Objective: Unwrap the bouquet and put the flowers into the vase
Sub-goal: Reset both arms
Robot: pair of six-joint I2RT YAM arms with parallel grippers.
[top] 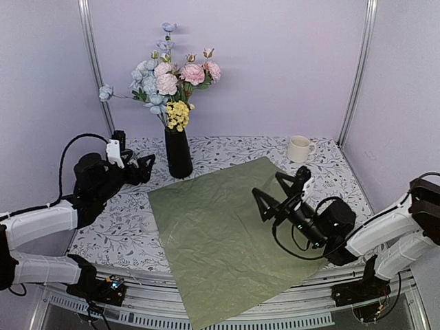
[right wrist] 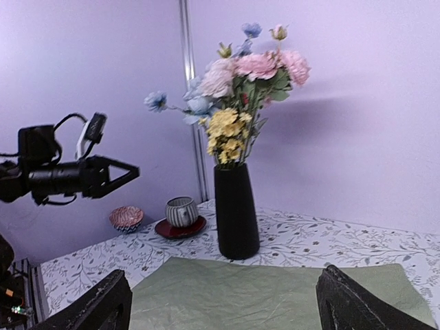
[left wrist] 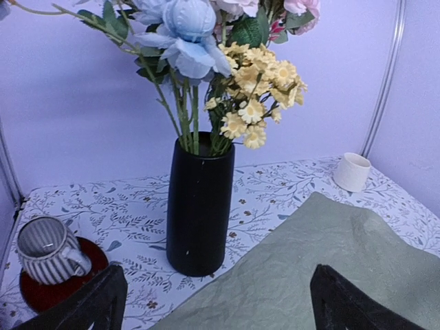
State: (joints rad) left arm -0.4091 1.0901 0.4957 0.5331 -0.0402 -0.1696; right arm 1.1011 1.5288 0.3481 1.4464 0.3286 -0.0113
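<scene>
The left fingers (left wrist: 100,306) are spread wide and hold nothing; they point at the vase (left wrist: 199,206) from close by. The right fingers (right wrist: 347,306) are also spread and empty, over the olive-green paper wrap (right wrist: 275,292), which lies flat on the surface (top: 117,227). The flowers (top: 172,79) stand in the black vase at the back left, stems down inside its mouth. A striped cup (left wrist: 47,249) on a red saucer (left wrist: 31,297) sits nearby.

Left wrist cam: flowers (left wrist: 206,41) cut off at top edge, fingers (left wrist: 103,302) cropped at btm, green paper (left wrist: 309,254) off rt edge.
</scene>
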